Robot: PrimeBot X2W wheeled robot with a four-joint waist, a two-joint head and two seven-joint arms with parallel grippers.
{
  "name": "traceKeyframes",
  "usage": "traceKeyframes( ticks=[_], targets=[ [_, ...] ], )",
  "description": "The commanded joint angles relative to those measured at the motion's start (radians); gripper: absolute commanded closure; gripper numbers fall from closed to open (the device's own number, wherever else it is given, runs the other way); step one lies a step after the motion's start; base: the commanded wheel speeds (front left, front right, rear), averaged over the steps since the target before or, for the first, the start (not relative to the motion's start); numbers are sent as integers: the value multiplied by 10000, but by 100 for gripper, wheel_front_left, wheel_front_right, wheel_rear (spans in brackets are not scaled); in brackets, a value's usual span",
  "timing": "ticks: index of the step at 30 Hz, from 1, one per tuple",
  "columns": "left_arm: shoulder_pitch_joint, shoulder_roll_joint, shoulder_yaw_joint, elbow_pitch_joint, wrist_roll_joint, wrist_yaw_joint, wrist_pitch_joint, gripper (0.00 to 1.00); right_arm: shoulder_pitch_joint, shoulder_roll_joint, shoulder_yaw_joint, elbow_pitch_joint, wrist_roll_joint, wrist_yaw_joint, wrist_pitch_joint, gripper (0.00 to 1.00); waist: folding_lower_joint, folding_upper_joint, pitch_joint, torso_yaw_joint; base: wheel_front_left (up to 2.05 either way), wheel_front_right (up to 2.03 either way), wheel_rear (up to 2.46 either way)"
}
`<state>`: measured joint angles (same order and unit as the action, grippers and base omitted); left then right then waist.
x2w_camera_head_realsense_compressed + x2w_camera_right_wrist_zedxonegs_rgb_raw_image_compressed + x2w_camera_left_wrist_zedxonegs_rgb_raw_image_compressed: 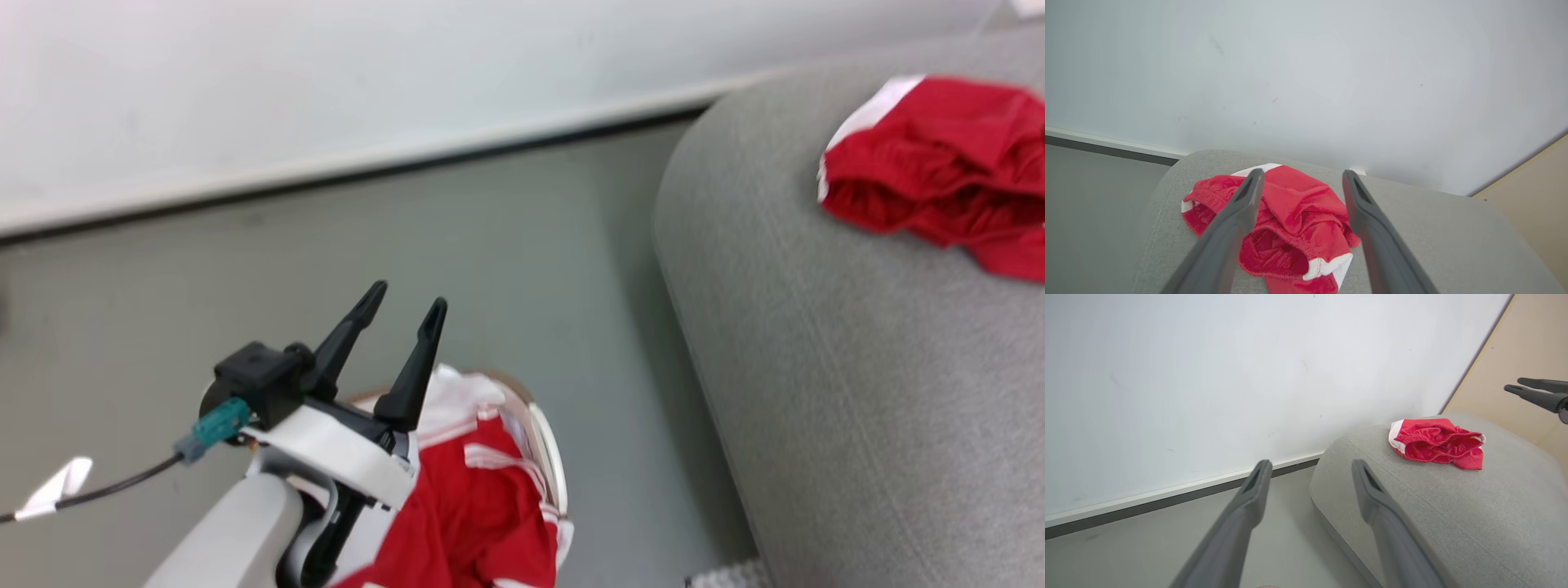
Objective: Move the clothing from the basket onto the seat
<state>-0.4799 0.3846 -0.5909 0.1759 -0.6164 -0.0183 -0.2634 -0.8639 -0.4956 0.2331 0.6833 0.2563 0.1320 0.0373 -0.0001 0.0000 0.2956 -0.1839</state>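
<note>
our left gripper [410,296] hangs left of the seat [816,367], fingers apart and empty, just above the basket [552,461] heaped with red clothing [473,506]. one garment [939,163] lies on the seat's rounded end, with our right gripper [1303,173] short of it, fingers spread, holding nothing. we judge that a shallow pinch could catch only the trim, so the cloth slips or drags the light basket.
</note>
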Motion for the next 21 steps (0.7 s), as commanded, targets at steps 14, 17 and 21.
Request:
traceKeyframes(
  ticks=[14,17,21],
  targets=[
    [2146,-738,2226,223,1060,969,-11,0,3059,20,639,-3585,1237,-25,-1900,0,1,0,-3124,1058,0,0,0],
    [2573,-826,2731,115,1417,966,-11,0,3926,443,198,-4362,929,-25,-2332,0,1,0,-3217,1196,0,0,0],
    [3049,-1054,3408,31,1681,792,-11,0,5373,1329,-554,-5242,370,-25,-2696,0,1,0,-3271,1374,0,0,0]
  ],
)
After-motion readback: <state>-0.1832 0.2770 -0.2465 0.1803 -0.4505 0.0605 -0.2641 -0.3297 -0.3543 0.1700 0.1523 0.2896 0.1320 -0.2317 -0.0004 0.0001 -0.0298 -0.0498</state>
